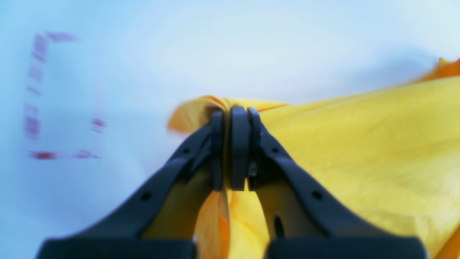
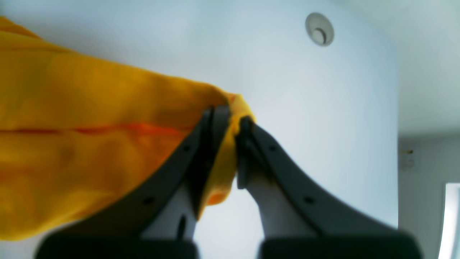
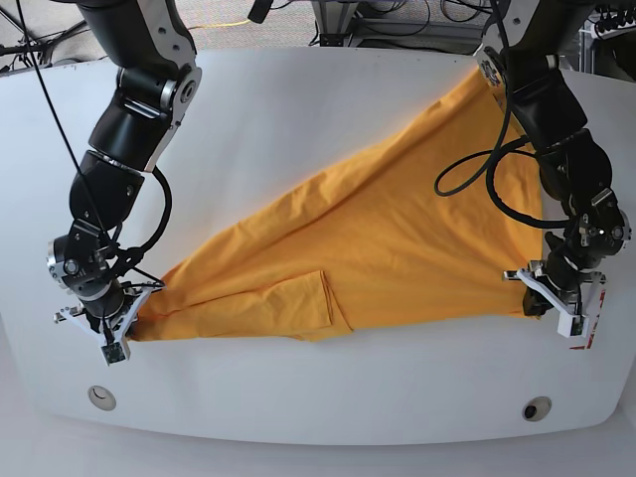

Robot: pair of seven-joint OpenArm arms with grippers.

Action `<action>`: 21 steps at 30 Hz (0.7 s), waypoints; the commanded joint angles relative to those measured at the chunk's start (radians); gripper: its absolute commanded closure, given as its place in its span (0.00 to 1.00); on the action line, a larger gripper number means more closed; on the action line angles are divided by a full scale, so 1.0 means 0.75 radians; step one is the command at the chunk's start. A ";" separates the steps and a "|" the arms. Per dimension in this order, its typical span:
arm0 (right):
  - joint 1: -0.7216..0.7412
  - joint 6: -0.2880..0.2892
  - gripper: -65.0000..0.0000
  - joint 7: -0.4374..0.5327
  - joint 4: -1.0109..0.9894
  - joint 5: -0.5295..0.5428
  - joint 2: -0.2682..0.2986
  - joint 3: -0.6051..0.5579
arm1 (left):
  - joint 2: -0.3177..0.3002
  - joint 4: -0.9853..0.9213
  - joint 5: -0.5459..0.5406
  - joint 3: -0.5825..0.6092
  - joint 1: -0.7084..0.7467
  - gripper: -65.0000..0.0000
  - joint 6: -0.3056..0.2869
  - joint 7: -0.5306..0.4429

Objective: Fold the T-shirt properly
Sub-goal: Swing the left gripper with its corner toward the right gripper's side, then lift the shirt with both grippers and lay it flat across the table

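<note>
T-shirt [image 3: 378, 238] lies spread on the white table [image 3: 298, 99], pulled into a long wedge btwn the two arms; one corner runs up toward the table's far edge, under the left arm. A folded-over flap sits on the cloth near its front edge, closer to the right gripper than to the left.

Left gripper [image 1: 231, 144] – jaws together, clamped on a bunched edge of the shirt. From its wrist cam the yellow cloth fans out to the right of the fingers, a strip hangs down btwn them, and bare table lies ahead and to the left. Blurred red dashed markings [image 1: 43, 93] show on the table well left of the jaws; the other views don't show them.

Right gripper [image 2: 230, 144] – jaws pinched shut on a wad of the orange fabric, which pokes out past the fingertips. Cloth stretches away to its left with a darker seam line running across; to its right is bare table. A round grey grommet [image 2: 319, 29] sits in the table ahead and to the right of this gripper, well apart from the cloth.

No containers in any view.

Base view alone gives the whole layout: both grippers low at the shirt's front corners, cloth taut-ish btwn them, plus a second grommet [image 3: 537, 408] near the left gripper. Wrist views alone show the fabric actually caught btwn the pads.
</note>
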 commanded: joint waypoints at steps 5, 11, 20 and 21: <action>0.186 -0.011 1.00 0.027 0.025 0.010 0.061 -0.098 | -0.055 0.312 -0.020 0.005 -0.070 1.00 0.002 0.088; 0.362 -0.011 1.00 0.004 0.027 0.008 0.100 -0.188 | -0.092 0.504 -0.018 0.007 -0.236 1.00 0.002 0.206; 0.658 -0.011 1.00 -0.102 0.023 0.014 0.167 -0.343 | -0.157 0.557 -0.012 0.009 -0.579 1.00 0.002 0.296; 0.683 -0.011 1.00 -0.104 0.023 0.014 0.171 -0.355 | -0.157 0.555 -0.012 0.009 -0.612 1.00 0.002 0.296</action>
